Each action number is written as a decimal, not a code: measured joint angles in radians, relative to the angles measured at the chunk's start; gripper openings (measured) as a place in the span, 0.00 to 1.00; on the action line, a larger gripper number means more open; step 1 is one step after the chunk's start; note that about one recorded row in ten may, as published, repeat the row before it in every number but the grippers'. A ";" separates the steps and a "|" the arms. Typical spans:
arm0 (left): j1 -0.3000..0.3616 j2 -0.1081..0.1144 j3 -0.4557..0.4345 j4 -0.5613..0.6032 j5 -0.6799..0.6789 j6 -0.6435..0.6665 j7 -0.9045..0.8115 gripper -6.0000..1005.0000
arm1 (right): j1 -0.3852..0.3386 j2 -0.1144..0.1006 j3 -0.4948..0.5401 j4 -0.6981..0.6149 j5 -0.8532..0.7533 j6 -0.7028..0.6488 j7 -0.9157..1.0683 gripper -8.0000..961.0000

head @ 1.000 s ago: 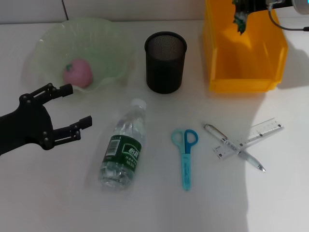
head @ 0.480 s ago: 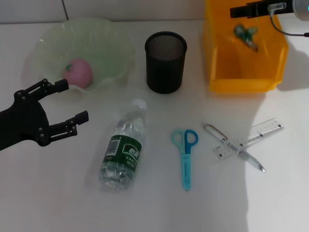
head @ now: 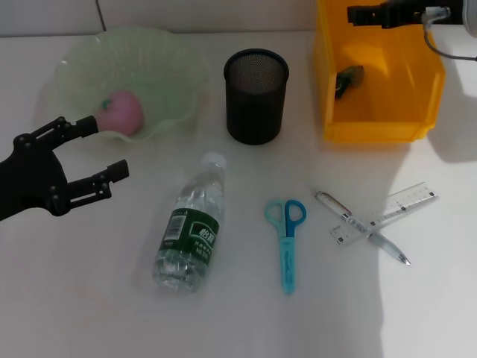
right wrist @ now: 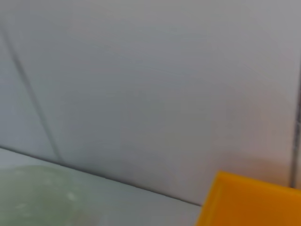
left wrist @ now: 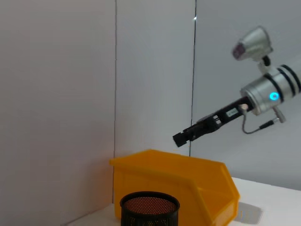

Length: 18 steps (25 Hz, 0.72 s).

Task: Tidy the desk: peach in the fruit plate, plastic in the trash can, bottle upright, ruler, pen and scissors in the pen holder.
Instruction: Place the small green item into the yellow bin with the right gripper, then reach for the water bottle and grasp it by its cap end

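Left gripper hovers well above the desk, fingers spread wide, holding nothing. Peach sits in the green fruit plate, just beyond the upper finger and close to its tip. Bottle lies on its side, white cap toward the pen holder, a little way off from the left gripper's open side.

Right gripper is up over the far edge of the yellow trash can; cannot tell whether its jaws are parted, nothing visibly held. Crumpled plastic lies inside the can, below the gripper and apart from it.

Scissors lie flat beside the bottle. Pen and ruler cross each other, near the right edge.
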 joint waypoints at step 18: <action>0.116 -0.025 0.384 0.737 0.065 -0.152 -0.936 0.78 | -0.374 -0.003 0.075 0.313 0.702 -0.380 -1.056 0.84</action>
